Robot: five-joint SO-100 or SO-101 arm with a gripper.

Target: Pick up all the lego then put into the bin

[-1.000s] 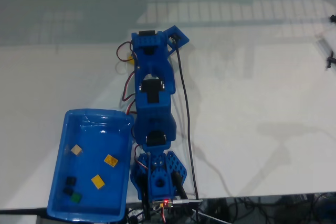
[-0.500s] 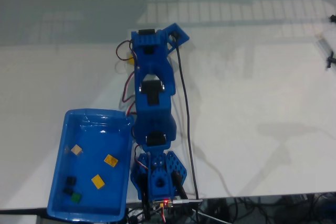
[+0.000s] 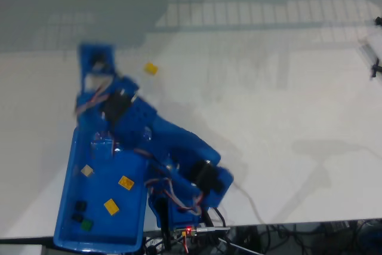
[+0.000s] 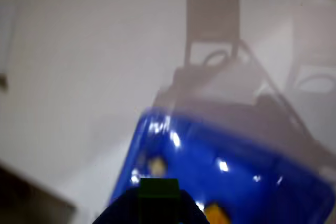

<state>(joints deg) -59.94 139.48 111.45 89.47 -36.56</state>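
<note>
The blue bin (image 3: 65,207) sits at the lower left of the fixed view. Inside it lie a tan lego (image 3: 87,171), two yellow ones (image 3: 126,183) (image 3: 111,206), two black ones (image 3: 79,206) and a green one (image 3: 87,225). Another yellow lego (image 3: 151,68) lies on the white table beyond the bin. My blue arm (image 3: 128,117), motion-blurred, leans left over the bin's far end. In the wrist view the gripper (image 4: 157,203) hangs over the bin (image 4: 252,150) with a dark green square (image 4: 157,188) at its tip. Its jaws are too blurred to read.
The arm's base (image 3: 179,207) and its cables (image 3: 250,207) stand at the table's front edge, right of the bin. White tabletop (image 3: 286,100) stretches to the right and far side. A dark object (image 3: 376,64) pokes in at the right edge.
The arm has swung fast from its folded pose at the centre to the left, over the bin. The yellow lego it half covered now lies in plain sight.
</note>
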